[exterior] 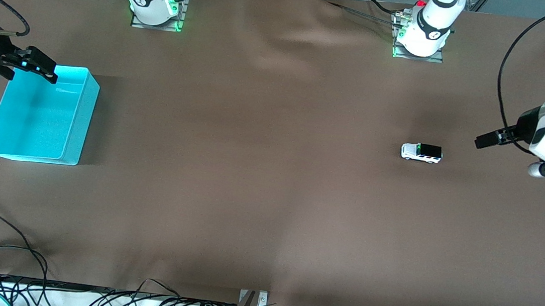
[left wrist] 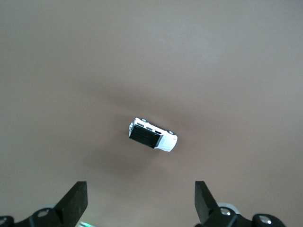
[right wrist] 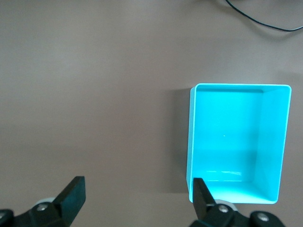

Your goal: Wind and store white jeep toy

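Brown cloth table (exterior: 268, 197); white jeep toy (exterior: 421, 152) near left claw (exterior: 484, 140), apart; right claw (exterior: 36, 66) over cyan bin (exterior: 83, 120), apart.

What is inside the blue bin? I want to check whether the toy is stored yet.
Nothing: the turquoise bin shows a bare floor. The right pincer covers one corner. The white jeep toy stands on the brown table cloth.
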Robot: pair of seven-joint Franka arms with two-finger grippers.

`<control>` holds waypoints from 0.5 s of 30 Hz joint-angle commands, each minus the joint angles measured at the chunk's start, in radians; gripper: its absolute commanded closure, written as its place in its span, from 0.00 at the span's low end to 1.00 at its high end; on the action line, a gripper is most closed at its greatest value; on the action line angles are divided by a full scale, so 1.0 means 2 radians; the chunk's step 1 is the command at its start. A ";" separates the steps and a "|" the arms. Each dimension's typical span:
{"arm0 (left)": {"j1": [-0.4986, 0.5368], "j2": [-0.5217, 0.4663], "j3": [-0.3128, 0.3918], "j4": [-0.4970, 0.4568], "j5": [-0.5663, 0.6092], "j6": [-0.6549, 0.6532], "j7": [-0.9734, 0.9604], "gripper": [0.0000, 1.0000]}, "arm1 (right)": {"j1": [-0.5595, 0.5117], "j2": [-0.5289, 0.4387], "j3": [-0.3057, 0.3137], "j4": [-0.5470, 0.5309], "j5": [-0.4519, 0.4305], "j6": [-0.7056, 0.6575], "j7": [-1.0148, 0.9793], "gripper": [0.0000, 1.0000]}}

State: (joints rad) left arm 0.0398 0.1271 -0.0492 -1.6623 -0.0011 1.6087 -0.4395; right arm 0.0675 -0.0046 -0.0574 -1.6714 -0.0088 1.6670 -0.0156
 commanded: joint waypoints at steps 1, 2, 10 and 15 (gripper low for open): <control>-0.004 0.011 -0.011 0.001 0.010 -0.004 -0.133 0.00 | -0.001 0.003 0.000 0.010 0.003 -0.002 0.002 0.00; -0.004 0.015 -0.011 0.000 0.010 -0.004 -0.160 0.00 | -0.001 0.003 0.000 0.010 0.003 -0.002 0.002 0.00; -0.002 0.018 -0.021 -0.057 0.010 0.056 -0.348 0.00 | -0.001 0.003 0.000 0.010 0.004 -0.002 0.002 0.00; -0.002 0.014 -0.021 -0.105 0.010 0.113 -0.437 0.00 | -0.001 0.004 0.000 0.010 0.003 -0.002 0.001 0.00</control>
State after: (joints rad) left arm 0.0363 0.1787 -0.0886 -1.7736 -0.0011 1.7357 -1.1455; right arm 0.0675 -0.0046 -0.0574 -1.6714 -0.0088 1.6672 -0.0156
